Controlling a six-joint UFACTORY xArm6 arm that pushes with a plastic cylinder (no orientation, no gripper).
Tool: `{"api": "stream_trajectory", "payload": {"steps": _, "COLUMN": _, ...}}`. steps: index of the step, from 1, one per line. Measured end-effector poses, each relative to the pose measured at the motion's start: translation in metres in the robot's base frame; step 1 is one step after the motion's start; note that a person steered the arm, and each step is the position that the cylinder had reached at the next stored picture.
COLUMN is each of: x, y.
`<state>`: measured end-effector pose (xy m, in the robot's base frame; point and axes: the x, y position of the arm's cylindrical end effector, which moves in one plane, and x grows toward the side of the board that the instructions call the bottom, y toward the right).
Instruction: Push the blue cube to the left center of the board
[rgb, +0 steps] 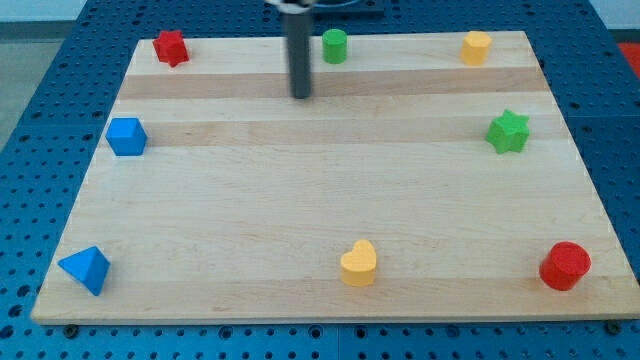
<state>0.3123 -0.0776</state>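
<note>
The blue cube (127, 136) sits close to the wooden board's (320, 210) left edge, a little above the middle of that side, with bare wood all around it and nothing touching it. My tip (301, 96) stands well to the cube's right and slightly higher in the view, near the board's top edge, with open board between the two; it is a plain dark rod with no pincer on it, so there is nothing to open, close or grip. Just to the right of the rod, close but apart from it, is a green cylinder (334, 45) at the top edge. A red star (171, 47) lies in the top left corner, above the cube and well apart from it. A yellow block (476, 47), roughly cylindrical, is at the top right, and a green star (508, 132) sits near the right edge at about the cube's height. Along the bottom are a blue triangular block (86, 268) in the left corner, a yellow heart-shaped block (358, 264) near the middle, and a red cylinder (565, 266) in the right corner. The board rests on a blue perforated table (40, 80)
</note>
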Motion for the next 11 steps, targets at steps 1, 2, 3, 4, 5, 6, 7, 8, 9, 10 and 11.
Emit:
{"api": "stream_trajectory", "payload": {"steps": 1, "x": 0.0, "y": -0.081}}
{"api": "stream_trajectory", "payload": {"steps": 2, "x": 0.0, "y": -0.151}}
{"api": "stream_trajectory", "payload": {"steps": 3, "x": 0.007, "y": -0.208}}
{"api": "stream_trajectory", "payload": {"steps": 4, "x": 0.031, "y": -0.227}}
{"api": "stream_trajectory", "payload": {"steps": 5, "x": 0.047, "y": -0.227}}
{"api": "stream_trajectory", "payload": {"steps": 6, "x": 0.075, "y": -0.21}}
{"api": "stream_trajectory", "payload": {"steps": 7, "x": 0.082, "y": -0.21}}
{"api": "stream_trajectory", "payload": {"steps": 8, "x": 0.086, "y": -0.183}}
{"api": "stream_trajectory", "payload": {"steps": 9, "x": 0.086, "y": -0.123}}
{"api": "stream_trajectory", "payload": {"steps": 10, "x": 0.086, "y": -0.092}}
{"api": "stream_trajectory", "payload": {"steps": 11, "x": 0.096, "y": -0.149}}
